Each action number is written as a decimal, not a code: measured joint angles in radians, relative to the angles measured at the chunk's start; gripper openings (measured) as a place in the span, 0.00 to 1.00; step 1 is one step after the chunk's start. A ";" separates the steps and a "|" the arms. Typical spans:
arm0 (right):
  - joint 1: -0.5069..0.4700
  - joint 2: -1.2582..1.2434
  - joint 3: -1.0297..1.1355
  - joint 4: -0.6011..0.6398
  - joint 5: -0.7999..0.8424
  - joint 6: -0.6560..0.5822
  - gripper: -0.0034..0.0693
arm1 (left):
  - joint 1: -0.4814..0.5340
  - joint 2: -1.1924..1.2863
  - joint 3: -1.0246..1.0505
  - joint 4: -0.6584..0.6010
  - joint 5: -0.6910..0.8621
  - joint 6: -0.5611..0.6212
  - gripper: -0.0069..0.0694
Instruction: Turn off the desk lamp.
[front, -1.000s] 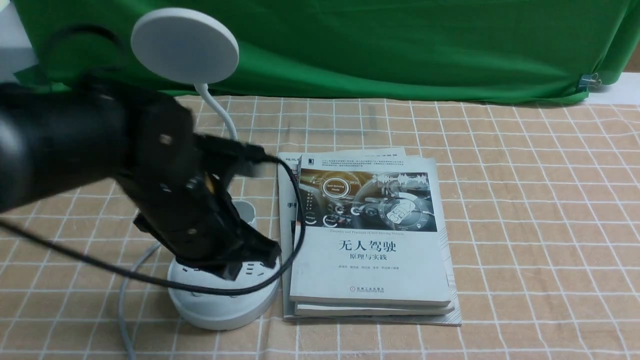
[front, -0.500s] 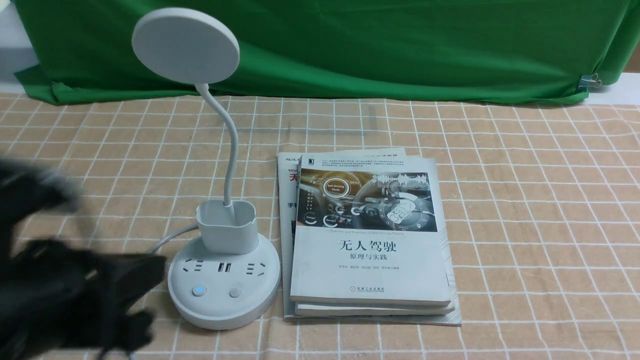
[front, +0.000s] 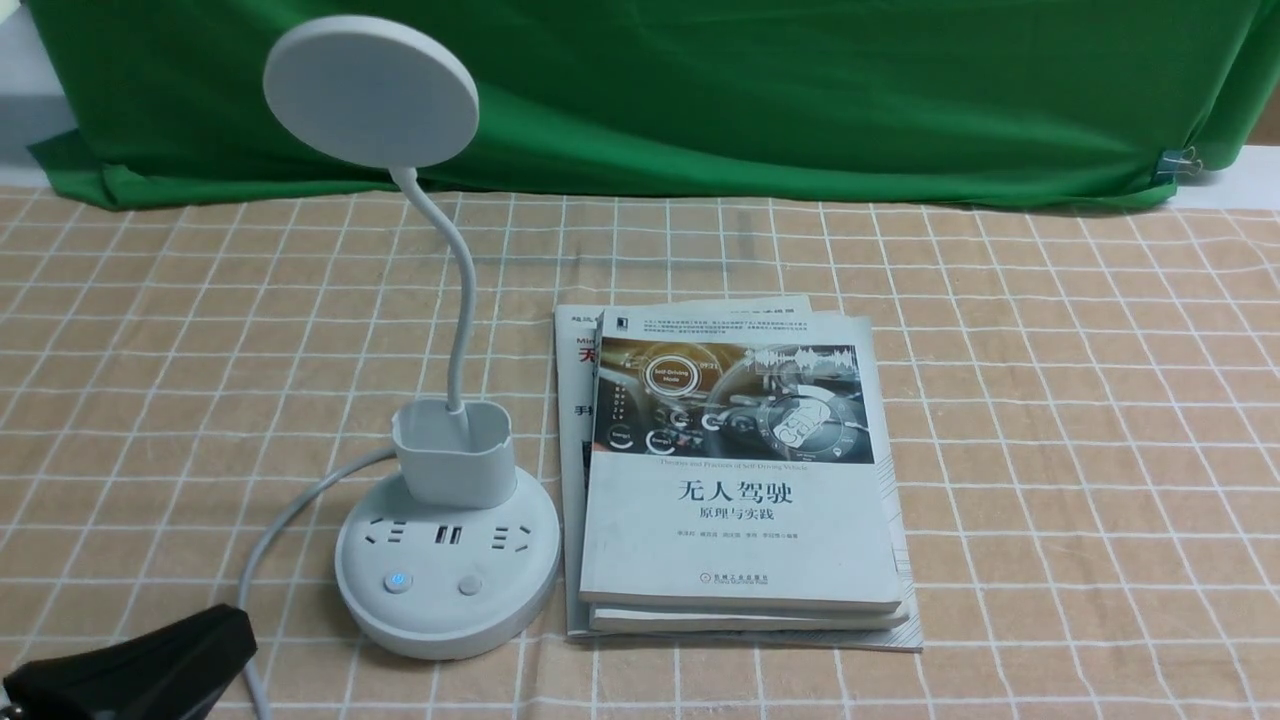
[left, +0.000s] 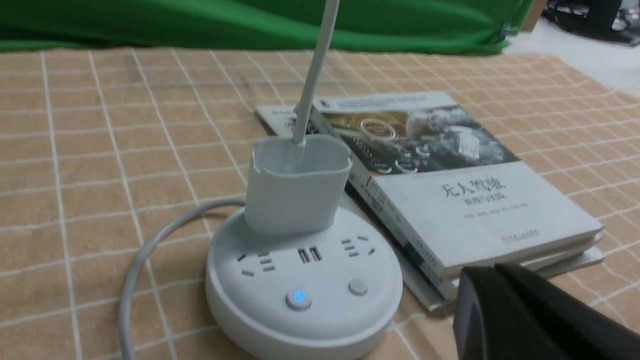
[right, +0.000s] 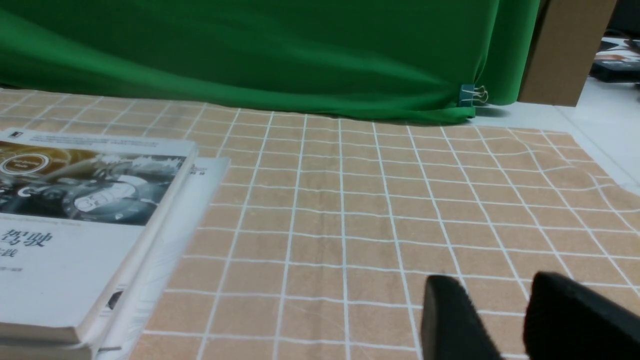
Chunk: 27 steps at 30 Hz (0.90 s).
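The white desk lamp (front: 447, 575) stands left of centre on the checked cloth, with its disc head (front: 370, 90) raised on a thin curved neck above a small cup holder (front: 455, 452). Two buttons sit on the base front: the left button (front: 398, 581) glows blue, the right button (front: 470, 584) is plain. My left gripper (front: 235, 630) is low at the near left, clear of the base, with its jaws pressed together. The left wrist view shows the base (left: 260, 295) and the shut left gripper (left: 495, 271). My right gripper (right: 492, 282) hangs open over bare cloth with nothing between its fingers.
A stack of books (front: 740, 480) lies right beside the lamp base. The lamp's grey cable (front: 290, 505) loops off the base toward the near left edge. A green backdrop (front: 800, 90) closes off the far side of the table.
My left arm, which covered the lamp base and buttons a second ago, has pulled back to the lower left corner. The lamp base is now fully uncovered.
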 joint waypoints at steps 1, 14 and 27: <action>0.000 0.000 0.000 0.000 0.000 0.000 0.38 | 0.000 0.000 0.004 0.000 -0.002 0.000 0.09; 0.000 0.000 0.000 0.000 0.000 0.000 0.38 | 0.003 -0.003 0.032 0.079 -0.024 0.000 0.09; 0.000 0.000 0.000 0.000 0.000 0.000 0.38 | 0.471 -0.276 0.150 0.027 0.019 -0.023 0.09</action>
